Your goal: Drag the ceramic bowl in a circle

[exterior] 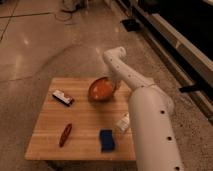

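Observation:
The ceramic bowl (101, 89) is round, shallow and orange-red. It sits near the far edge of the wooden table (85, 120), right of centre. My white arm reaches over the table from the right. My gripper (115, 85) is at the bowl's right rim, touching or holding it, mostly hidden behind the wrist.
A small white and dark packet (63, 97) lies at the far left. A reddish-brown long object (65, 134) lies near the front left. A blue item (107, 140) lies at the front centre. A pale bottle (123, 122) lies beside my arm. Shiny floor surrounds the table.

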You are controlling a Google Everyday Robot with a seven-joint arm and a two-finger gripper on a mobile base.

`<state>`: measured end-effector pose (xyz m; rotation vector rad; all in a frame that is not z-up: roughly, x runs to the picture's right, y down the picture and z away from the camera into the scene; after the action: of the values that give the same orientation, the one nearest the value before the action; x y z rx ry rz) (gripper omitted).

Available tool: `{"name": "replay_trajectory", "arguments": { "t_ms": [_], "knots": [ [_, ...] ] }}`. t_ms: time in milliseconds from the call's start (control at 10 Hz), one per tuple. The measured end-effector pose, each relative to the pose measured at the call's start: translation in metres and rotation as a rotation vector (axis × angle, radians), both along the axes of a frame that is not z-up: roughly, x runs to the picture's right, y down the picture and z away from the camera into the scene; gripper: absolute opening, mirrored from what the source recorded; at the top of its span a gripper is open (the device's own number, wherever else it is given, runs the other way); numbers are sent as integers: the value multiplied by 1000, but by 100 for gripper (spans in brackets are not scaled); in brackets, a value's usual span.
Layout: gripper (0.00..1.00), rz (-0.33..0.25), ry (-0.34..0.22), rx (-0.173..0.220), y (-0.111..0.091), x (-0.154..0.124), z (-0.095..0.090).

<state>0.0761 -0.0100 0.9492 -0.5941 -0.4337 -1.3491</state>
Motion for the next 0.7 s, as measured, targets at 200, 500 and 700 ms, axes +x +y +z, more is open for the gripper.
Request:
{"name": "replay_trajectory", "arguments": {
  "t_ms": [200, 500, 700],
  "knots": [
    [74, -18, -44, 2, 14, -1, -5],
    [80, -94, -132, 22, 32, -3, -19],
    [80, -103, -152, 30, 36, -5, -22]
  ]
}}
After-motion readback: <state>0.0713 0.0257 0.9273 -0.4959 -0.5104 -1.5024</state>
